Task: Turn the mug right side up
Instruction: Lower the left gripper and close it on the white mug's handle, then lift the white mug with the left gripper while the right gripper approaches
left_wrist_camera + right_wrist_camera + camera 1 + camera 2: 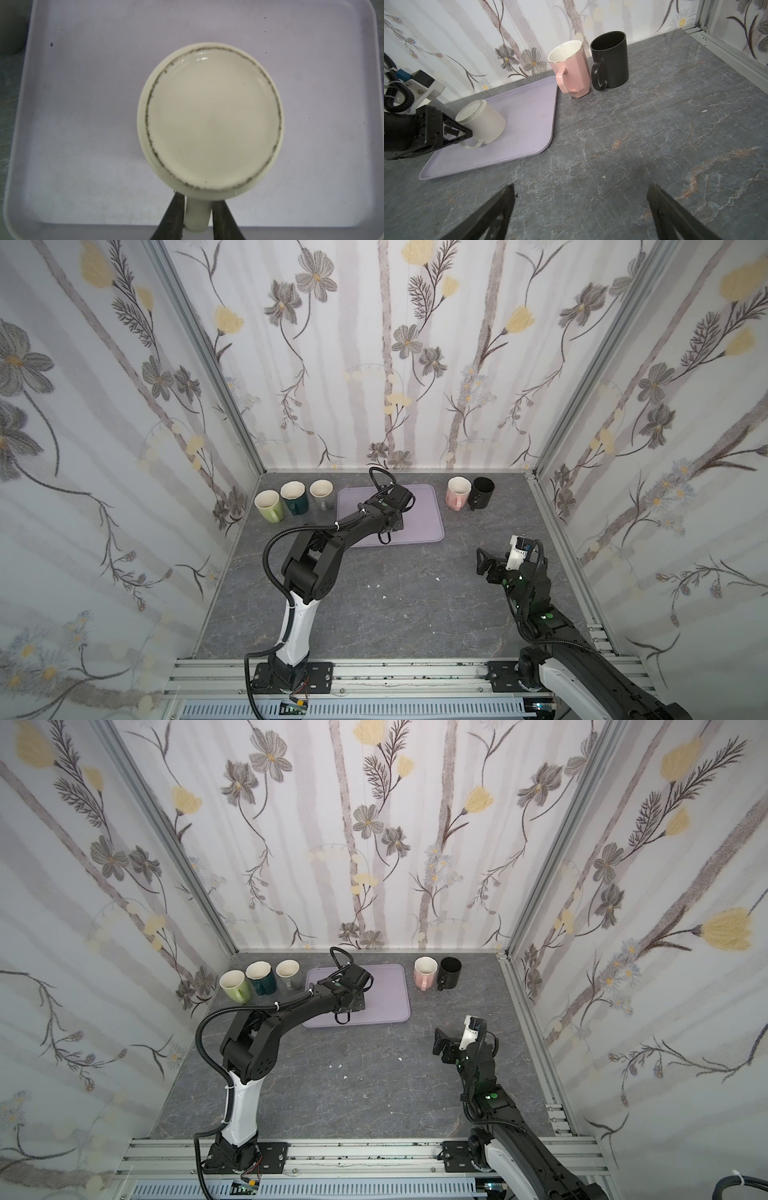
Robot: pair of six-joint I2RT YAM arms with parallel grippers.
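The right wrist view shows the right jaws up close, wide apart and holding nothing, over the grey surface [654,135]. They are well away from the mug, so the left arm [324,547] is the nearer one. Farther on lies the purple tray [529,108]. The white mug [485,120] sits on it upside down. Its flat bottom faces up and its mouth faces down, so its long way runs up and down. Its handle [197,216] sticks out toward the left jaws, and they are pressed on it, one on each side. I think the mug must be lifted and rolled half a turn. At the back, a pink mug [571,70] and a black mug [610,60] stand with their mouths up.
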